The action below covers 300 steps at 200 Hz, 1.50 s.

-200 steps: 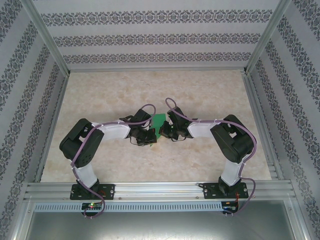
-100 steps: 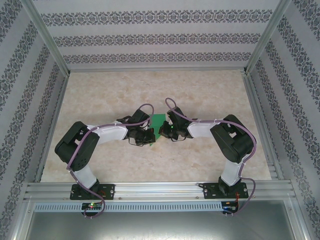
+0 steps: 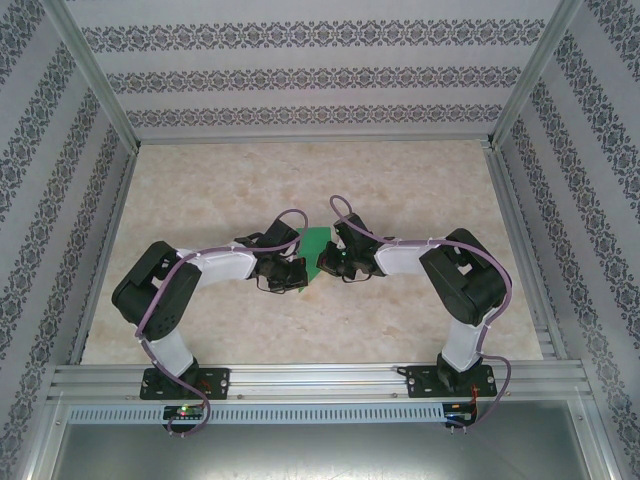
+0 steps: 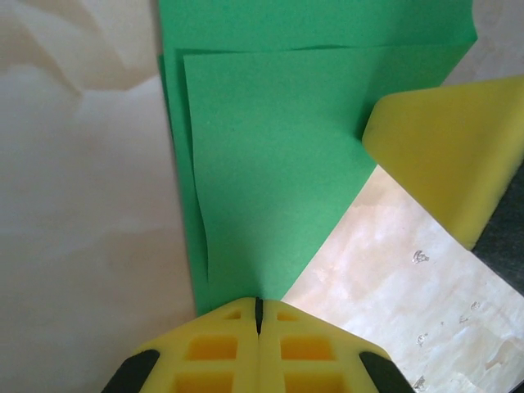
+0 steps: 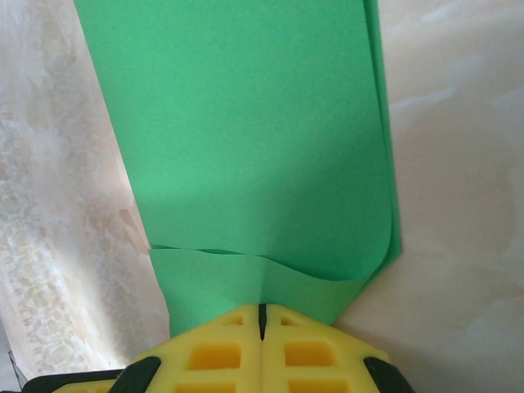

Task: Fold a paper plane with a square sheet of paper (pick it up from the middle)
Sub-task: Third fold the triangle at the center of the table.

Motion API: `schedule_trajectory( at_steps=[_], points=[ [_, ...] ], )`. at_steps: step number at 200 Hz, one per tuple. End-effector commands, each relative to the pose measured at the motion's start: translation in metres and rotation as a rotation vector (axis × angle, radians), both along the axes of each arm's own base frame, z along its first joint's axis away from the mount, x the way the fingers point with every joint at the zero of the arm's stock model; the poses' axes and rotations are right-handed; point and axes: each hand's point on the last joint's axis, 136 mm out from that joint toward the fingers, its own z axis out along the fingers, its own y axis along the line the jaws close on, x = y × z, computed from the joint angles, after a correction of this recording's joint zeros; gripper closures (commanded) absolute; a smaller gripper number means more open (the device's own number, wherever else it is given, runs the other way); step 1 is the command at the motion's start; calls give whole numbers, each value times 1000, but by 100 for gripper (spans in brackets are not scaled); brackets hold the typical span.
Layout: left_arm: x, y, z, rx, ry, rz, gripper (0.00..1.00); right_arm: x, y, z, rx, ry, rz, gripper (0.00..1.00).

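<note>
from above, we see the square sheet of paper (image 3: 318,243) near the middle of the table (image 3: 420,190), between the 2 wrists. it shows only as a small green patch, and the arms cover its near part, so its outline is hard to read there. the left gripper (image 3: 301,272) comes in from the left and the right gripper (image 3: 326,262) from the right. both are too dark and crowded in this view for us to make out their jaws.

in the left wrist view, the left gripper (image 4: 258,315) has its yellow fingers pressed together with only a thin seam between them. a narrowing point of the green sheet (image 4: 270,164) runs straight into that seam, so the gripper is clamped on the paper. the sheet is folded here into at least 2 layers, with the upper flap's edges lying just inside the lower one's. the frame cuts the sheet off at the top. a yellow finger (image 4: 446,151) of the other gripper meets the sheet's right edge and hides a bit of it.

in the right wrist view, the right gripper (image 5: 262,315) is likewise closed tight on the sheet (image 5: 246,123), whose near edge disappears between the fingers. an upper layer bends round at the lower right, and a wavy edge crosses just ahead of the fingertips. we cannot tell whether the paper rests on the table or is lifted.
</note>
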Motion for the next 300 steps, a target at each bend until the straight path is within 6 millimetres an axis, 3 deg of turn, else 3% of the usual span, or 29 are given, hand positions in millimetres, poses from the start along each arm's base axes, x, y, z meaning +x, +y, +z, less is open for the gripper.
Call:
schedule_trajectory(
  at_steps=[1, 27, 46, 94, 150, 188, 232, 247, 271, 300],
  points=[
    [-23, 27, -24, 117, 85, 12, 100, 1, -8, 1, -36, -22, 43, 100],
    [-27, 29, -28, 110, 96, 23, 100, 9, -10, 30, -43, -125, 92, 99],
    [-29, 28, -30, 94, 97, 26, 100, 8, -11, 36, -57, -153, 109, 99],
    [-30, 29, -32, 72, 98, 33, 100, -10, 12, 22, -57, -119, 177, 100],
    [-32, 32, -34, 71, 107, 39, 100, -9, 27, 10, -47, -83, 220, 100],
    [-39, 37, -38, 83, 135, 47, 100, 8, 6, -3, -77, -66, 180, 100],
    [-46, 41, -46, 72, 170, 55, 100, 41, -54, -21, -144, -50, 56, 100],
    [-43, 40, -46, 67, 164, 50, 100, 51, -68, -14, -141, -68, 23, 100],
    [-37, 38, -41, 56, 140, 31, 100, 58, -74, 12, -135, -132, 12, 100],
    [-30, 36, -35, 50, 109, 4, 100, 46, -63, 35, -85, -168, 27, 100]
  ],
)
